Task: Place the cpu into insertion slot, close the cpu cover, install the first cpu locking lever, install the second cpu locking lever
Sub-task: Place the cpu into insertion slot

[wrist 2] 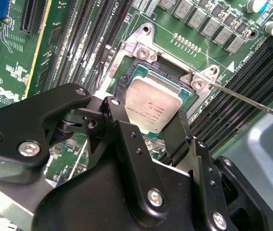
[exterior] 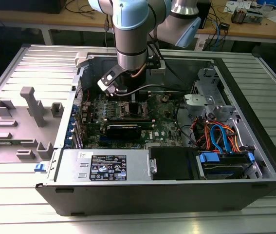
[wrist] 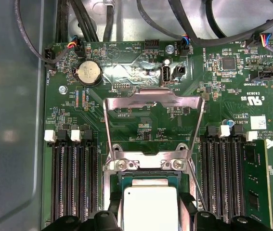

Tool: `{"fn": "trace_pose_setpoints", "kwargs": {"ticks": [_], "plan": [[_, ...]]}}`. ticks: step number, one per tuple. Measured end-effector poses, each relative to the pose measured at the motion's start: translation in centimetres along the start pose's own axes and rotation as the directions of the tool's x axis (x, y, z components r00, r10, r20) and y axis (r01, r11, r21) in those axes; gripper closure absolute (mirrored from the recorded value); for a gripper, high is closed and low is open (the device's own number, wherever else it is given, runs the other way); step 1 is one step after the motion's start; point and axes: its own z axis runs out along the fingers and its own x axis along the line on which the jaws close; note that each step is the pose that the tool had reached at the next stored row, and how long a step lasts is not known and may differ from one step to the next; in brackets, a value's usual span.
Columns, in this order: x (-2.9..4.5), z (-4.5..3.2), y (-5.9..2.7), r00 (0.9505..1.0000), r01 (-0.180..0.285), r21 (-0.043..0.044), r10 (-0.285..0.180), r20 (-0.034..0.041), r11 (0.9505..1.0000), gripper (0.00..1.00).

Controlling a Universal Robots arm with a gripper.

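Note:
The cpu [wrist 2: 151, 107], a small square chip with a dull silver top, sits between the black fingers [wrist 2: 118, 113] of my gripper [wrist 2: 153, 102], which is shut on its two opposite edges. It lies level in or just over the insertion slot [wrist 2: 142, 47]; I cannot tell whether it is seated. In the first wrist view the cpu [wrist: 148, 211] is in the slot [wrist: 146, 165], and the cpu cover [wrist: 153, 98] is swung open beyond it. A thin locking lever [wrist 2: 244, 97] stands free beside the socket. In the exterior view my gripper [exterior: 132, 101] reaches down into the case.
Long black memory slots [wrist: 73, 183] flank the socket on both sides. A coin battery [wrist: 87, 73] and cable connectors lie past the cover. The open computer case [exterior: 254, 122] holds a power-supply box [exterior: 108, 165], drive bays and orange and blue cables [exterior: 220, 136].

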Motion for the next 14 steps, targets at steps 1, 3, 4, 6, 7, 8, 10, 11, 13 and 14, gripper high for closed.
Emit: {"fn": "trace_pose_setpoints", "kwargs": {"ticks": [1,3,4,6,7,8,10,11,13,14], "plan": [[0.00,0.00,0.00,1.0000,0.000,0.0000,0.000,0.0000,1.0000,0.46],[0.00,0.01,0.00,1.0000,0.000,-0.0002,0.000,-0.0001,1.0000,0.46],[0.00,0.02,0.00,1.0000,0.000,-0.0001,0.000,-0.0002,1.0000,0.39],[0.03,0.01,0.00,1.0000,0.000,0.0000,0.000,0.0001,1.0000,0.39],[0.05,0.00,0.00,1.0000,0.000,0.0000,0.000,0.0000,1.0000,0.39],[0.06,0.00,0.00,1.0000,0.000,0.0000,0.000,-0.0002,1.0000,0.39],[0.08,0.00,0.00,1.0000,0.000,0.0001,0.000,-0.0013,1.0000,0.39],[0.09,0.01,0.00,1.0000,0.000,0.0000,0.000,-0.0015,1.0000,0.39],[0.09,0.01,0.00,1.0000,0.000,0.0001,0.000,-0.0017,1.0000,0.39],[0.09,0.01,0.00,1.0000,0.000,-0.0001,0.000,-0.0017,1.0000,0.39]]}}
